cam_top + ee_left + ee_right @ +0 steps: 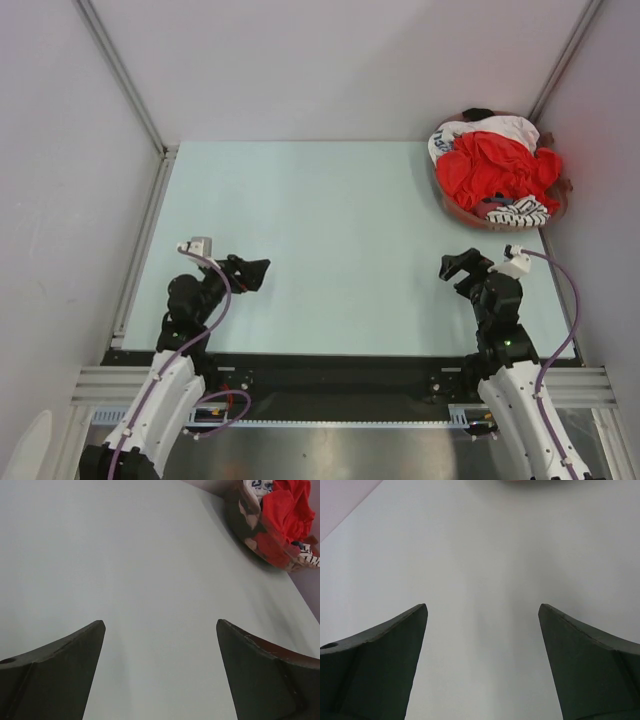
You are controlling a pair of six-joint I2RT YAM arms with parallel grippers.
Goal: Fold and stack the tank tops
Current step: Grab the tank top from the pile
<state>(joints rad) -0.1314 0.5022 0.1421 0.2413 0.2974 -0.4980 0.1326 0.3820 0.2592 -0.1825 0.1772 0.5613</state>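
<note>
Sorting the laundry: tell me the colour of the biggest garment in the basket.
The tank top is plain bright red, clearest in the top external view.

Both arms sit folded back close to their bases, elbows bent and forearms reaching only a short way forward. The left gripper points toward the right and slightly away from its base, jaws spread wide with nothing between them; in the left wrist view its two dark fingers stand far apart at the lower corners. The right gripper points left and forward, mirroring the other, jaws equally wide and empty. The two grippers are well apart, neither touching anything.
</note>
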